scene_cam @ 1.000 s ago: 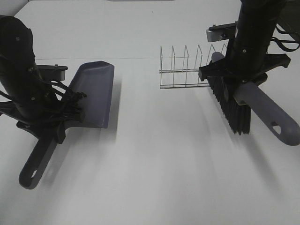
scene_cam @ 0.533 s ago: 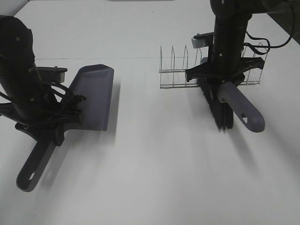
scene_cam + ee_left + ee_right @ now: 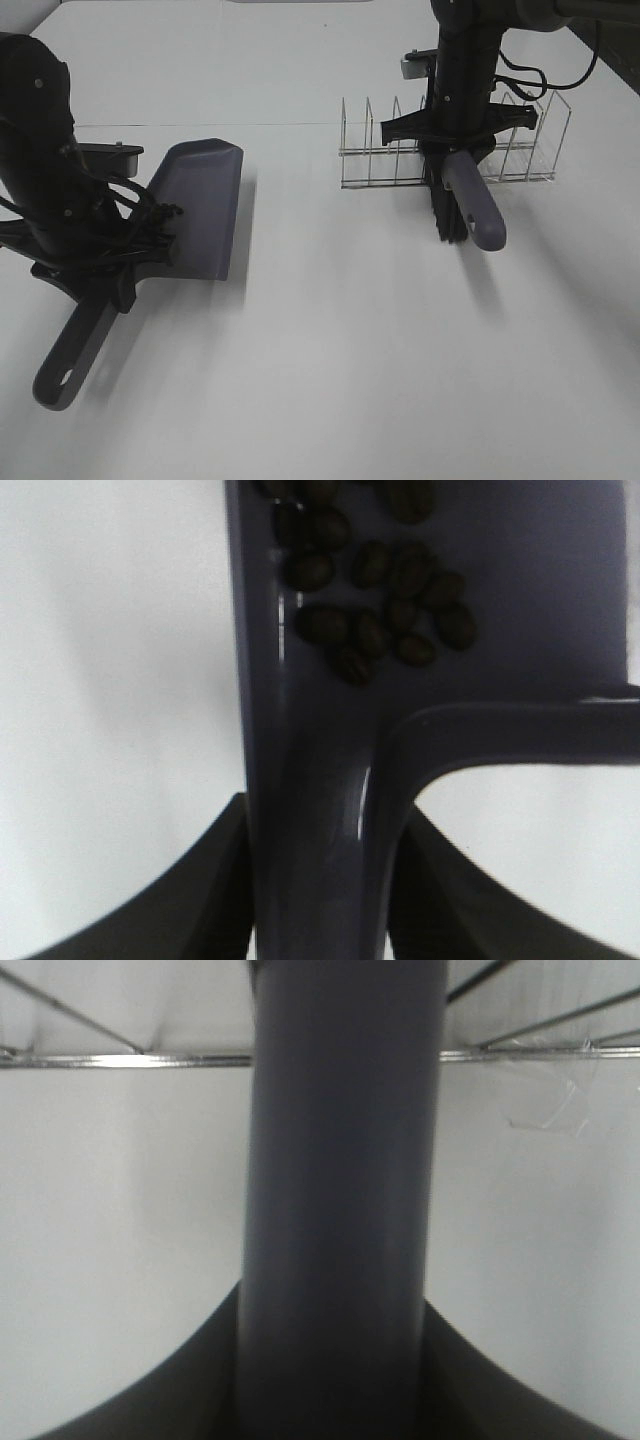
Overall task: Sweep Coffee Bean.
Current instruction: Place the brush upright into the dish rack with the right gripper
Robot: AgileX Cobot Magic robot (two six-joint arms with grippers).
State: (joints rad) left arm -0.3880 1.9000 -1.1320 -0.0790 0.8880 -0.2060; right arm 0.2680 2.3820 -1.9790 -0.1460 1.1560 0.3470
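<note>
My left gripper (image 3: 105,272) is shut on the handle of a grey-purple dustpan (image 3: 200,205), which lies over the table on the left. The left wrist view shows the dustpan (image 3: 320,780) and the coffee beans (image 3: 375,590), dark oval pellets lying inside it near the handle. My right gripper (image 3: 455,135) is shut on the grey handle of a brush (image 3: 472,200) with black bristles (image 3: 445,212), held above the table in front of a wire rack (image 3: 450,140). The right wrist view shows the brush handle (image 3: 340,1210) close up.
The wire rack stands at the back right on the white table (image 3: 340,330). A thin seam line (image 3: 200,125) runs across the table at the back. No loose beans show on the table surface.
My right arm has carried the brush leftward and back toward the wire rack, turning the brush more upright. The left arm and dustpan have barely moved.
</note>
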